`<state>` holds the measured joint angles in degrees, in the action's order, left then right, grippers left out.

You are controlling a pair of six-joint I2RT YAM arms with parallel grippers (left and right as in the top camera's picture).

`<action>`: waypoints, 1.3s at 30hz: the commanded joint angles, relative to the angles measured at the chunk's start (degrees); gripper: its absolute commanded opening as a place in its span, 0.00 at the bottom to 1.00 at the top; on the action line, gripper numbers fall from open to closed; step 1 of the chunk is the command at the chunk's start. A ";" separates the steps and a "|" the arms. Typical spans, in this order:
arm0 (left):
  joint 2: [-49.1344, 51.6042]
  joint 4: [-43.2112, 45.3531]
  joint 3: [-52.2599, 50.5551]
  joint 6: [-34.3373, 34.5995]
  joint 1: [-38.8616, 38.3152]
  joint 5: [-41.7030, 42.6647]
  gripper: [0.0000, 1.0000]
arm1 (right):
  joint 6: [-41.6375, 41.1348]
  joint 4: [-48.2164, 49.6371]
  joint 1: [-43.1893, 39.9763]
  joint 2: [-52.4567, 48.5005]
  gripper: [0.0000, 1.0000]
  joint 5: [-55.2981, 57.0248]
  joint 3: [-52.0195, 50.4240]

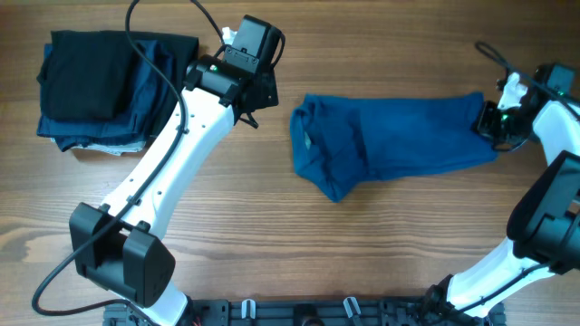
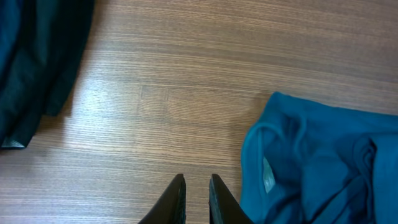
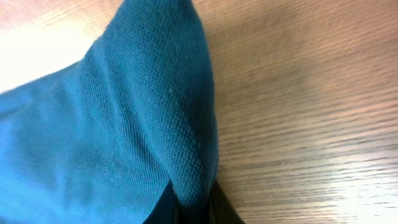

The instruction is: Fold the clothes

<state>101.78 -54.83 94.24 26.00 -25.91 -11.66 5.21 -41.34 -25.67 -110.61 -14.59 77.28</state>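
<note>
The clothes (image 1: 390, 140), a bright blue shirt, lie bunched in a long strip across the middle right of the table. Its collar end (image 2: 323, 168) is just right of my left gripper (image 2: 196, 179). That gripper's jaws stand only a narrow slit apart, with bare wood showing between them. In the overhead view the left gripper (image 1: 252, 116) hovers left of the shirt without touching it. My right gripper (image 1: 489, 122) is at the shirt's far right end. A fold of the blue fabric (image 3: 112, 124) is pinched between the jaws of the right gripper (image 3: 193, 199).
A stack of folded black and dark navy garments (image 1: 109, 86) sits at the table's back left corner, and its edge (image 2: 31, 62) shows in the left wrist view. Bare wooden tabletop (image 1: 299, 235) lies in front of the shirt.
</note>
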 commanded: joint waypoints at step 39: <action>3.37 -0.74 -0.48 -0.33 15.34 4.76 0.19 | -6.93 -24.15 36.52 0.28 0.04 2.56 23.15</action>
<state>104.60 -55.70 94.08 25.96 -10.85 -7.38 -0.40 -65.89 6.96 -109.27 -12.40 100.86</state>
